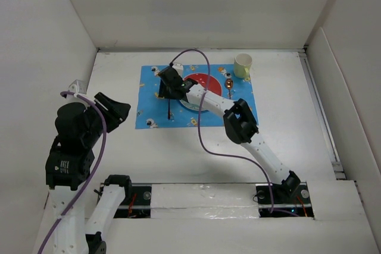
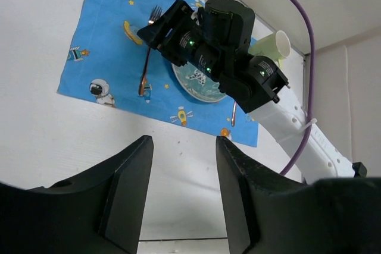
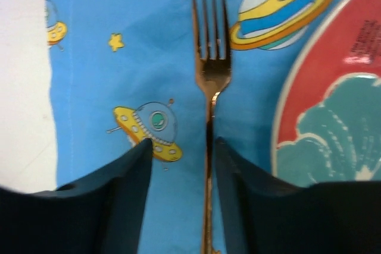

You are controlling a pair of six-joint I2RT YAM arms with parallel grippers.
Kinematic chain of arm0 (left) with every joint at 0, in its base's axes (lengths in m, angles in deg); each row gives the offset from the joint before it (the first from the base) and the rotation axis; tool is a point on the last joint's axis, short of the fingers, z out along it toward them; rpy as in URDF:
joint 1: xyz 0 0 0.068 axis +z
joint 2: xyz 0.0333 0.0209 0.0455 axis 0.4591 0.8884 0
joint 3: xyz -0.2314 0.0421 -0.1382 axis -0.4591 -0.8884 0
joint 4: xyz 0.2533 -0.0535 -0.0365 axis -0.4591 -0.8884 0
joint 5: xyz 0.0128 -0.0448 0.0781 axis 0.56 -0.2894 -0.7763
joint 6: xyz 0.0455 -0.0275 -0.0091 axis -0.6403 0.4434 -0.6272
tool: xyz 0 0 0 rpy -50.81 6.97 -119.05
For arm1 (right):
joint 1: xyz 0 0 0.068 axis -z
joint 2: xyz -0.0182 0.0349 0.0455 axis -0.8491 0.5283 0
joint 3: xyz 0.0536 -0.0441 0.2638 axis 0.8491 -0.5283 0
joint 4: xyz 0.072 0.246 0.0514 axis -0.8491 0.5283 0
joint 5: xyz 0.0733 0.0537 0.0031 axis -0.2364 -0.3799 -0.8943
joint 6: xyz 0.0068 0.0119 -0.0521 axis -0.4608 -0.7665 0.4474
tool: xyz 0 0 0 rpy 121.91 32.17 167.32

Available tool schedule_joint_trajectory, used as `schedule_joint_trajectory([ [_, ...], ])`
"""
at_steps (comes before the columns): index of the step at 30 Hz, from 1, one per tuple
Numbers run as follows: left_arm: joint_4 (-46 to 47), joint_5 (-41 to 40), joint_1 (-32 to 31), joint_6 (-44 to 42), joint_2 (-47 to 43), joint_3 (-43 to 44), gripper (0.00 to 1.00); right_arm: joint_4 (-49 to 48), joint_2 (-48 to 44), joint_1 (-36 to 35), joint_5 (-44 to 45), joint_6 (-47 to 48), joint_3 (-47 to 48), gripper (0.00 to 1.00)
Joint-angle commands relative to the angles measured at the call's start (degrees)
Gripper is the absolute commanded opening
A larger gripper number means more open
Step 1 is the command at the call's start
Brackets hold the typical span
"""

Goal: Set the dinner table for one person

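Observation:
The white dinner table (image 1: 286, 129) carries a blue space-print mat (image 1: 149, 102). On the mat lie a red and teal plate (image 1: 205, 81), a copper fork (image 1: 169, 110) to its left and a copper spoon (image 1: 228, 85) to its right. My right gripper (image 1: 166, 86) hangs low over the fork. In the right wrist view the gripper (image 3: 181, 147) is open, and the fork (image 3: 210, 69) lies flat between its fingers, close to the right one, with the plate (image 3: 333, 105) beside it. My left gripper (image 1: 119, 111) is open and empty, raised over the table's left side.
A pale yellow cup (image 1: 242, 65) stands at the mat's far right corner. The left wrist view shows the mat (image 2: 107, 46), fork (image 2: 146, 57), plate (image 2: 199, 84), cup (image 2: 277, 43) and my right arm (image 2: 220, 46). White wall panels edge the table.

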Motion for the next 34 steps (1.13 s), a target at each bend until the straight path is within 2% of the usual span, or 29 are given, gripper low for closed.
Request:
schedule_joint_trajectory([
  [1, 1.36, -1.44, -0.18, 0.38, 0.63, 2.58, 0.44, -4.64, -8.56, 0.02, -3.87, 2.22, -0.10, 0.57],
  [2, 1.45, -1.52, -0.18, 0.73, 0.72, 2.76, 0.46, -5.86, -12.15, 0.02, -6.40, 4.14, -0.63, 0.62],
  [3, 2.75, -1.53, -0.18, 1.43, 1.24, 3.02, 0.53, -5.87, -18.97, 0.02, -8.51, 7.64, -2.20, 0.67],
  [5, 4.51, -1.26, -0.18, 2.13, 1.24, 2.59, 0.55, -5.53, -21.91, 0.02, -8.80, 9.24, -4.30, 0.68],
  [6, 6.00, 0.22, -0.18, 2.40, 1.24, 2.24, 0.57, -5.00, -24.81, 0.55, -8.89, 11.87, -5.89, 0.65],
  [7, 7.32, 0.93, -0.18, 2.66, 1.42, 1.71, 0.59, -4.73, -31.28, 0.55, -8.37, 13.20, -7.91, 0.98],
  [8, 11.60, 2.85, -0.18, 4.06, 1.94, 0.57, 0.65, -4.99, -38.48, 1.86, -8.19, 17.73, -15.67, 1.00],
  [9, 11.64, 2.87, -0.18, 4.07, 1.95, 0.56, 0.65, -4.99, -38.55, 1.87, -8.18, 17.78, -15.75, 1.00],
  [10, 14.69, 3.22, -0.18, 4.59, 2.21, -0.13, 0.67, -3.95, -45.60, 2.48, -7.49, 18.39, -17.92, 1.00],
  [11, 16.37, 4.53, -0.18, 4.77, 2.91, -0.31, 0.95, -2.81, -49.67, 3.09, -6.61, 18.92, -23.34, 1.00],
  [13, 20.06, 5.42, -0.18, 4.77, 3.96, 0.29, 0.99, -3.58, -58.46, 5.28, -2.31, 19.71, -30.74, 1.00],
  [14, 20.86, 6.03, -0.18, 4.95, 5.45, 0.99, 0.99, -4.63, -68.07, 6.52, -0.90, 19.71, -34.61, 1.00],
  [15, 21.48, 6.21, -0.18, 5.04, 6.25, 1.61, 0.99, -7.25, -72.78, 7.75, 1.37, 19.19, -43.17, 1.00],
  [16, 21.57, 6.12, -0.18, 5.30, 7.12, 3.88, 0.99, -8.15, -77.44, 11.50, 2.18, 18.66, -47.17, 1.00],
  [17, 21.31, 5.95, -0.18, 5.21, 9.05, 5.56, 0.99, -8.77, -85.84, 13.71, 3.06, 17.70, -50.61, 1.00],
  [19, 20.87, 5.42, -0.18, 4.16, 10.64, 9.41, 0.99, -8.16, -93.18, 18.20, 7.09, 15.50, -58.79, 1.00],
  [20, 20.52, 4.11, -0.18, 3.46, 12.56, 11.53, 0.99, -6.59, -100.70, 24.13, 11.28, 15.50, -63.77, 1.00],
  [22, 20.52, 3.75, -0.18, 3.37, 13.54, 12.77, 0.99, -5.71, -102.34, 26.11, 12.28, 15.50, -65.13, 1.00],
  [26, 22.71, 4.80, -0.18, 3.46, 15.48, 12.25, 0.99, -1.66, -105.44, 37.00, 8.88, 17.25, -68.65, 1.00],
  [31, 29.82, 8.22, -0.18, 3.72, 15.57, 6.82, 0.99, -2.44, -103.16, 36.76, 6.41, 17.52, -71.73, 1.00],
  [34, 30.80, 9.10, -0.18, 3.63, 15.83, 5.23, 0.99, -2.27, -100.35, 36.76, 5.18, 17.69, -70.77, 1.00],
])
